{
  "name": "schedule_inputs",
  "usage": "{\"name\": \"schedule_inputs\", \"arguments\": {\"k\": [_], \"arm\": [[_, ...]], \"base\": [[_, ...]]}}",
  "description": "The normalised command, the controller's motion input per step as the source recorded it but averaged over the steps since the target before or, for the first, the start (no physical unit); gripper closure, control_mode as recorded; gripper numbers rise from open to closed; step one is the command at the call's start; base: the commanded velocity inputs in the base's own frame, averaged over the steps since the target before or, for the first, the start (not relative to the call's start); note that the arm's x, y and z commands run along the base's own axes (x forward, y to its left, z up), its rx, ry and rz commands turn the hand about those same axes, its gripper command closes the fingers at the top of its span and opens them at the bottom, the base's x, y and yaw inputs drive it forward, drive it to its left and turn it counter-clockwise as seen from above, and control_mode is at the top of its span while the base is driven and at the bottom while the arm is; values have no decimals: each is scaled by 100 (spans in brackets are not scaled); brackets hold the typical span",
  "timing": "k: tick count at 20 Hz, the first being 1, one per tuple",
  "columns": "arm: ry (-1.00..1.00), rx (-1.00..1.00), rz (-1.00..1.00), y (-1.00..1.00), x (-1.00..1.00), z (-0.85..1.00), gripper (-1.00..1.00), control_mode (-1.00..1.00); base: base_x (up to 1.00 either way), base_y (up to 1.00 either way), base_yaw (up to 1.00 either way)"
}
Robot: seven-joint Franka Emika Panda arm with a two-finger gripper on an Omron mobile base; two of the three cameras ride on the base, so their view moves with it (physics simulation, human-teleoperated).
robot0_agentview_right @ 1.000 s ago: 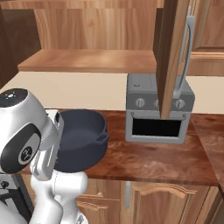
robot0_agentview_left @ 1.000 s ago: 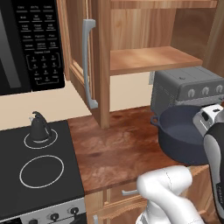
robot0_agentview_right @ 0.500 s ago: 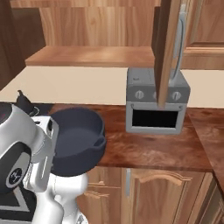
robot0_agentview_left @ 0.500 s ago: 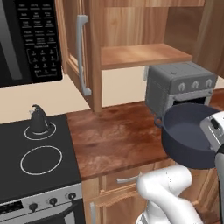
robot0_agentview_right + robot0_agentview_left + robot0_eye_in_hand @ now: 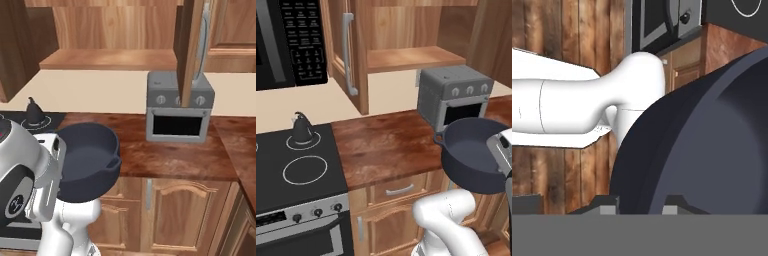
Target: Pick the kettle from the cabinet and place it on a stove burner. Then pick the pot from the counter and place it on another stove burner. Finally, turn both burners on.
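The round dark blue-grey pot (image 5: 473, 157) (image 5: 87, 160) hangs tilted in the air near the front edge of the reddish-brown counter (image 5: 386, 145). My gripper (image 5: 638, 204) is shut on its rim, and the pot's wall (image 5: 712, 150) looms right in front of the hand. The small black kettle (image 5: 302, 129) (image 5: 34, 112) stands upright on the rear stove burner (image 5: 303, 142) of the black cooktop (image 5: 286, 190). A larger white ring (image 5: 305, 170) in front of it is bare. The cabinet (image 5: 411, 57) stands open, its door (image 5: 348, 55) swung out.
A grey toaster oven (image 5: 456, 97) (image 5: 180, 107) sits at the back of the counter under the cabinet shelf. A black microwave (image 5: 286, 42) hangs above the cooktop. The stove knobs (image 5: 316, 212) line the range's front panel. The open door (image 5: 192, 50) juts out over the counter.
The whole picture has shifted, so the base has moved. The pot stays in my grip and now shows lower, by the counter's front edge. The kettle has not moved.
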Motion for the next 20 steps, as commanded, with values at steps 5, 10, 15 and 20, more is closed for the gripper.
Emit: {"name": "schedule_inputs", "arguments": {"k": [5, 10, 15, 20], "arm": [[0, 0, 0, 0, 0, 0, 100, 100], [0, 0, 0, 0, 0, 0, 100, 100], [0, 0, 0, 0, 0, 0, 100, 100], [0, 0, 0, 0, 0, 0, 100, 100]], "base": [[-29, 33, -3], [-38, 34, -5], [-51, 32, -8], [-49, 45, -8]]}}
